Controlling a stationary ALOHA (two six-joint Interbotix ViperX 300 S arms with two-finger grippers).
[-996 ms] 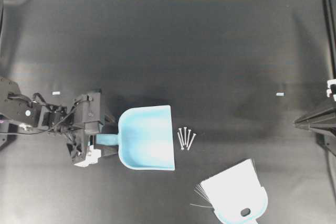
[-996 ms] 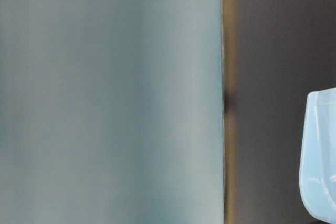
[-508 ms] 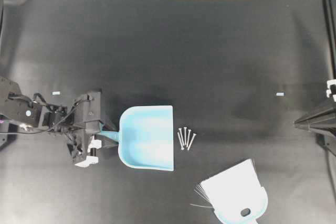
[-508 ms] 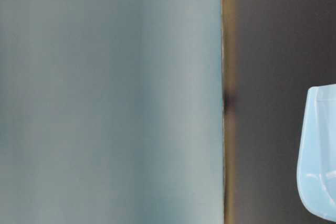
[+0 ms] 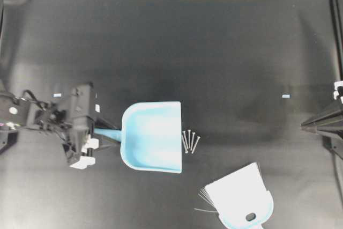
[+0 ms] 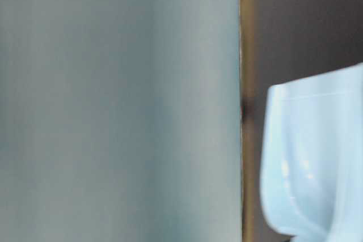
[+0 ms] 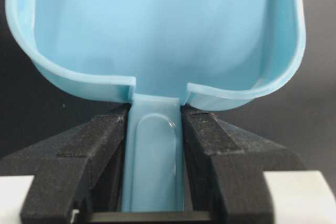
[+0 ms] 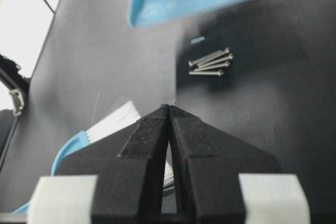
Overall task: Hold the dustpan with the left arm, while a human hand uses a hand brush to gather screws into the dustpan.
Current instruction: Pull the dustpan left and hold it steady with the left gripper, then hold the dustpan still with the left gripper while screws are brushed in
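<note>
The left arm's black two-finger end effector (image 7: 153,145) is clamped on the short narrow handle of the light blue plastic scoop-shaped dustpan (image 5: 153,137), one finger pressed against each side of the handle in the left wrist view. In the overhead view the pan sits left of centre over the black desk (image 5: 214,52), its wide flat mouth facing right. About five thin silvery metal screws (image 5: 189,141) lie in a tight cluster just beside that mouth. The hand brush (image 5: 238,197), a fan of white bristles on a light blue plastic back, lies near the lower right edge. The right arm's black end effector (image 8: 169,111) has its fingers pressed together on nothing, well apart from the pan.
</note>
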